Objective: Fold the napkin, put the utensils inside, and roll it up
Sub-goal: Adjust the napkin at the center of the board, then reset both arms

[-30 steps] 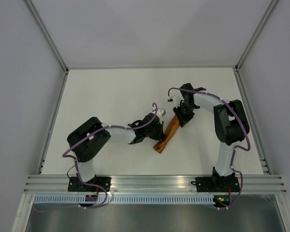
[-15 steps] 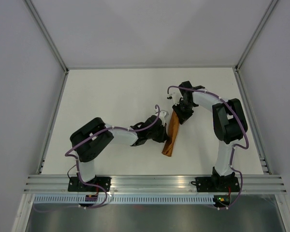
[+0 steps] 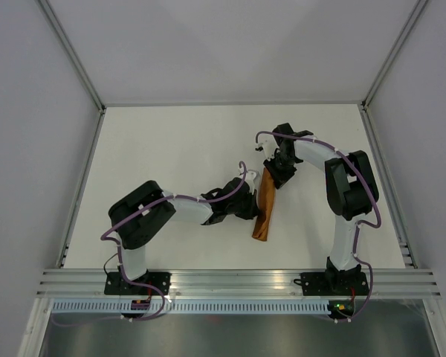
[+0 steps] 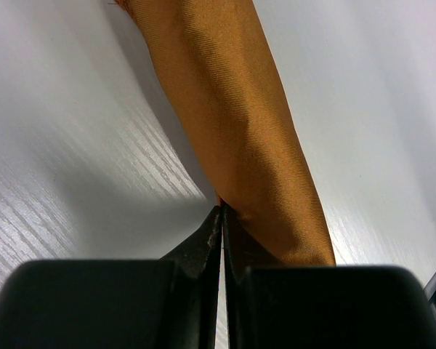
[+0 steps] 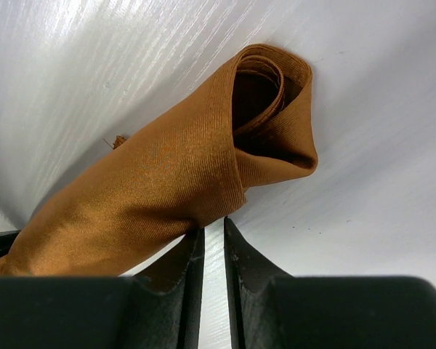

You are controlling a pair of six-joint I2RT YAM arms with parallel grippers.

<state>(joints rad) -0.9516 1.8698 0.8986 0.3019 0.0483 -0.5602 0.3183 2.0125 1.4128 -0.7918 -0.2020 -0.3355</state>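
The napkin (image 3: 264, 214) lies rolled into a tube on the desk (image 3: 163, 149), right of its middle, its far end showing a spiral. Against its side the left fingers (image 4: 203, 243) are pressed together, perhaps nipping cloth. At the far end the right fingers (image 5: 183, 273) stand slightly apart, gripping nothing.

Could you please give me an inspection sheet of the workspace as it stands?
Surface: white table, no spills seen.
Job's things: napkin rolled into a tube, lying on the table; utensils not visible.
Clutter: nothing seen.
Hands: left hand shut, tips against the roll's side; right hand narrowly open at the roll's end, nothing between its fingers.
Cables: purple cables run along both arms.
Surroundings: grey walls; metal rail at the near edge.
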